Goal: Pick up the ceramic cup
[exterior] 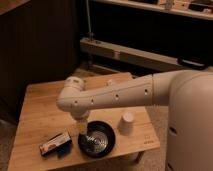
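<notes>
The ceramic cup (127,123) is a small plain white tapered cup. It stands on the wooden table (40,112) near the right edge, just right of the round black bowl (98,139). My white arm reaches in from the right and bends down at an elbow (74,95). The gripper (82,129) hangs at the bowl's left rim, well left of the cup and apart from it. It holds nothing that I can see.
A small flat box (55,144) lies at the table's front left. A small white object (109,82) shows at the table's far edge, partly behind my arm. Dark shelving and a metal rail (130,55) stand behind the table.
</notes>
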Controlling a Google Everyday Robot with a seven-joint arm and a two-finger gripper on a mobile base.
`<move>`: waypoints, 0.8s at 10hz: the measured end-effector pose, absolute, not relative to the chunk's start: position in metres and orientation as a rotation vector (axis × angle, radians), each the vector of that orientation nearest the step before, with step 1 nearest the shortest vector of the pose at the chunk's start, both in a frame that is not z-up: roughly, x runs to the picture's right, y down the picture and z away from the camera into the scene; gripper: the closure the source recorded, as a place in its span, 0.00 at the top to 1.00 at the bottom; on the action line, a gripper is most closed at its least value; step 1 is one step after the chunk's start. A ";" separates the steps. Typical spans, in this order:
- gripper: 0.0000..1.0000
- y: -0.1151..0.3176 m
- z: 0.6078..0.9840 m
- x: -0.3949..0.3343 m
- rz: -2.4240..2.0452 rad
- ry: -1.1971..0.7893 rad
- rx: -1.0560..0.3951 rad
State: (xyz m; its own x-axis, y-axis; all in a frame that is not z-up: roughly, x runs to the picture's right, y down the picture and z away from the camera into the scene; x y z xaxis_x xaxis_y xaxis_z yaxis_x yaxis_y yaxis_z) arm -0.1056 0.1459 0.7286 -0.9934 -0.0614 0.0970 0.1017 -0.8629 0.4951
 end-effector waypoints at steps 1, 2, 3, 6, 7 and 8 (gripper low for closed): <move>0.80 0.146 0.729 -0.106 -2.951 -0.790 -0.119; 0.80 0.146 0.729 -0.106 -2.951 -0.790 -0.119; 0.80 0.146 0.729 -0.106 -2.951 -0.791 -0.119; 0.80 0.143 0.729 -0.102 -2.943 -0.773 -0.134; 0.80 0.137 0.727 -0.093 -2.914 -0.741 -0.154; 0.80 0.129 0.726 -0.076 -2.874 -0.706 -0.174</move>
State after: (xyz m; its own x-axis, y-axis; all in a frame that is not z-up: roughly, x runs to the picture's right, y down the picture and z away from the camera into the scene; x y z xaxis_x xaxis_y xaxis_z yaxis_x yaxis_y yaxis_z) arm -0.0756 0.1287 0.7257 -0.9775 -0.1433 0.1551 0.1988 -0.8717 0.4479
